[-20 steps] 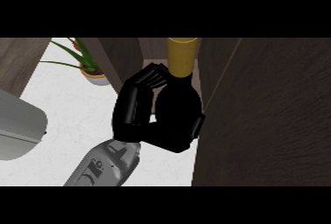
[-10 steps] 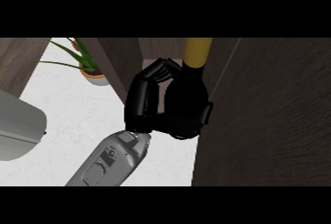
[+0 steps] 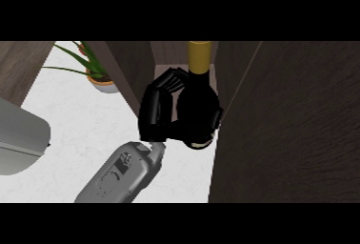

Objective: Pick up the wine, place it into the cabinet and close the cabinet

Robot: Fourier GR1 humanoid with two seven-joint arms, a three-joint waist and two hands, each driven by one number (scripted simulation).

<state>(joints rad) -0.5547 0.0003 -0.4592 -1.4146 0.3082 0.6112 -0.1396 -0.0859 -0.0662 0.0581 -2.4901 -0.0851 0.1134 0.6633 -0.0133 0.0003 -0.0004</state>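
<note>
Wine (image 3: 199,71) now sits deeper between the cabinet (image 3: 281,119) walls than a moment ago. Right robot hand (image 3: 169,112) keeps its fingers curled round the bottle, so release and door closing remain.

My right hand (image 3: 165,112) has slid toward 12 o'clock, up from the middle of the view and deeper between the dark cabinet walls (image 3: 281,119). The wine bottle (image 3: 199,102) has come with it and now tips more toward me, so its dark body and base show below the gold neck, where before my fingers hid the lower part of it. My fingers are still curled round its left side. My forearm (image 3: 119,174) stretches further in.
</note>
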